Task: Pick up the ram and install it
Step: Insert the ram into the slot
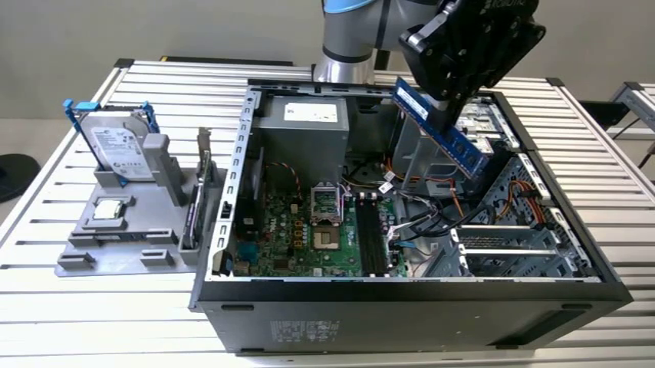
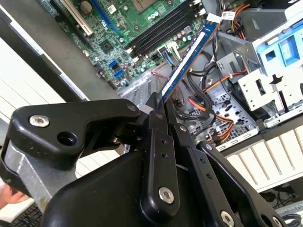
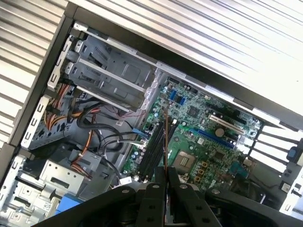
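Slatted metal worktop [image 1: 92, 303], open PC case [image 1: 409, 318] lying on its side on it, motherboard facing up. Grey fixture [image 1: 123, 249] sits at the exterior view's left of the case with the hard drive [image 1: 121, 149] and the expansion card [image 1: 201, 192] in it; neither matters for this step. The gripper [image 1: 442, 103] hangs above the case's far corner on the exterior view's right, fingers [image 3: 173, 184] clamped on the ram [image 1: 450, 134] near its middle. The stick is in the air and clear of everything. It is about level, turned at an angle to the slots, over the cables [image 1: 430, 222] and the drive cage side, to the exterior view's right of the black memory slots [image 1: 369, 230]. In the first wrist view the ram [image 3: 165, 137] shows edge-on, a thin line at an angle to the slots [image 3: 152, 153] and close to lying over them. Judged state: picked, not seated, in the approach and align phase. To do it well, keep the stick level and turn it in line with the slots. Match it to one slot in line and lengthwise so the notch meets the key. Keep both ends off the cable bundle while traversing. Latch state at the slot ends cannot be told here, so it needs checking. The grip near the middle leaves an overhang on both sides, so a straight, even descent is likely safer than any rocking.
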Controlling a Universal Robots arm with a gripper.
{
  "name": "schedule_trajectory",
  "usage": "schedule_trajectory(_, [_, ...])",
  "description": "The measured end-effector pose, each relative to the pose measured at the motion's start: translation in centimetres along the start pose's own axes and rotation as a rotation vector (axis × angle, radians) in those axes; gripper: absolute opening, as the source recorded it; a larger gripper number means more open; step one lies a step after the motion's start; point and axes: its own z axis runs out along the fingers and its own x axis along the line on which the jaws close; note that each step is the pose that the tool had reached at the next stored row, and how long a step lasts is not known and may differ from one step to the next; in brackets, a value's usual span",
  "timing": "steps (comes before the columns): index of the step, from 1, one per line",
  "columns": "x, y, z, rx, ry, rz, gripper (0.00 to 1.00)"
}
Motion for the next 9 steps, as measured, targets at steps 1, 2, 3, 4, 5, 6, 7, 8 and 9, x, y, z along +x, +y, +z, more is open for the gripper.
schedule_trajectory(1, [0.0,0.0,0.0,0.0002,-0.0001,0.007,0.0])
schedule_trajectory(2, [0.0,0.0,0.0,0.0003,-0.0002,0.015,0.0])
schedule_trajectory(3, [-0.01,0.0,0.01,0.0007,-0.0003,0.022,0.0])
schedule_trajectory(4, [-0.01,0.0,0.01,0.0008,-0.0004,0.029,0.0])
schedule_trajectory(5, [-0.01,0.0,0.01,0.001,-0.0005,0.037,0.0])
schedule_trajectory(6, [-0.01,0.0,0.0,0.0011,-0.0006,0.044,0.0])
schedule_trajectory(7, [0.0,0.0,0.0,0.0013,-0.0008,0.051,0.0])
schedule_trajectory(8, [0.0,0.0,0.0,0.0014,-0.0009,0.058,0.0])
schedule_trajectory(9, [0.0,0.0,0.0,0.0016,-0.001,0.065,0.0])
